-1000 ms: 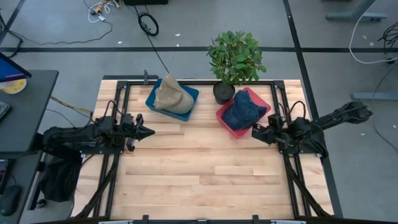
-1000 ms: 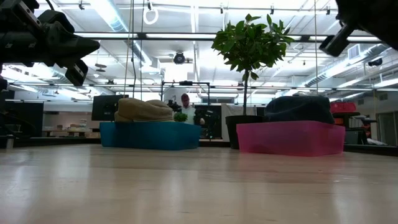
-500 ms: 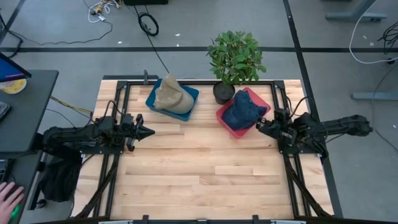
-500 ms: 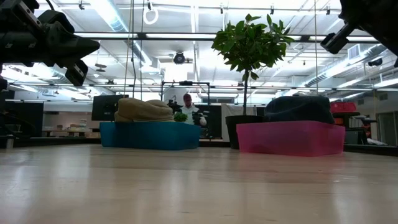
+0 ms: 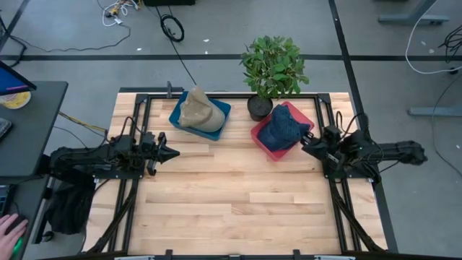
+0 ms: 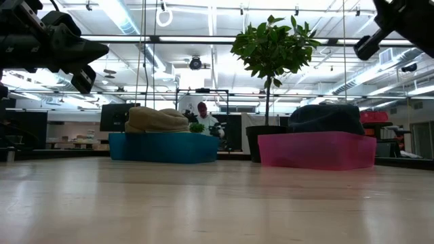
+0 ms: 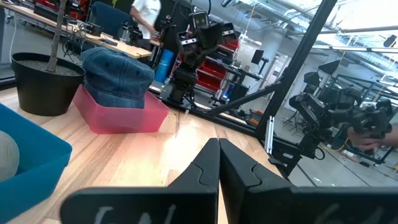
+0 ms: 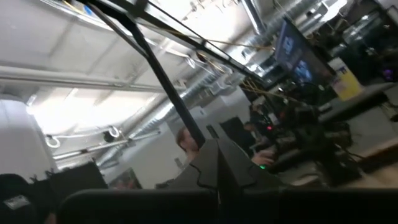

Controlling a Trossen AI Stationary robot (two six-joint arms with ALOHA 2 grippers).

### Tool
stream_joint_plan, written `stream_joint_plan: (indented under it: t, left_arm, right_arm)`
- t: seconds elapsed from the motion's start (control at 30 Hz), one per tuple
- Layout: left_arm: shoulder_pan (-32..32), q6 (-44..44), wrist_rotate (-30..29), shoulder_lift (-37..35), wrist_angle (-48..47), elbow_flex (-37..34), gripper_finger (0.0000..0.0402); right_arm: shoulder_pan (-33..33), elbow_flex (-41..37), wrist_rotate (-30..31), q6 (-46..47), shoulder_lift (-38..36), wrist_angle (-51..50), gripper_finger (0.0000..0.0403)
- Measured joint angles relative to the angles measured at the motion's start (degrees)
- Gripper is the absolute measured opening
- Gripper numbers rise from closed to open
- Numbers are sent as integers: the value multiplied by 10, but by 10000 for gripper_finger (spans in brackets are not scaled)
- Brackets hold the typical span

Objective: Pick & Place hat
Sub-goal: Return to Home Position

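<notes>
The brown cap [image 5: 200,112] is found in the blue bin [image 5: 175,115], and none is seen on the table [image 5: 231,195]. Placing is judged done, with only homing left. The left gripper [image 5: 173,153] and right gripper [image 5: 304,143] are seen empty, fingers together. Against the earlier frame, the right arm is drawn back toward its edge; the left is unmoved.

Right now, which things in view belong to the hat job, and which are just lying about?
Job:
brown cap in the blue bin
denim cap in the pink bin
left end effector, shut, at the table's left side
right end effector, shut, beside the pink bin

Lying about:
potted plant between the bins
cables off the table
</notes>
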Motion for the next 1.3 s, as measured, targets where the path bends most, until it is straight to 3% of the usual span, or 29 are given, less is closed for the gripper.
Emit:
stream_joint_plan:
  t: [0.3,0.67,1.03,1.3]
  left_arm:
    - [0,0,0,0,0,0,3]
    - [0,0,0,0,0,0,3]
    - [0,0,0,0,0,0,3]
    - [0,0,0,0,0,0,3]
  right_arm:
    - [-26,0,0,-89,-28,-24,0]
    - [-65,0,-5,-105,-111,-48,0]
    - [-90,0,-32,-146,-112,-92,0]
    - [-100,0,-36,-230,-112,-151,0]
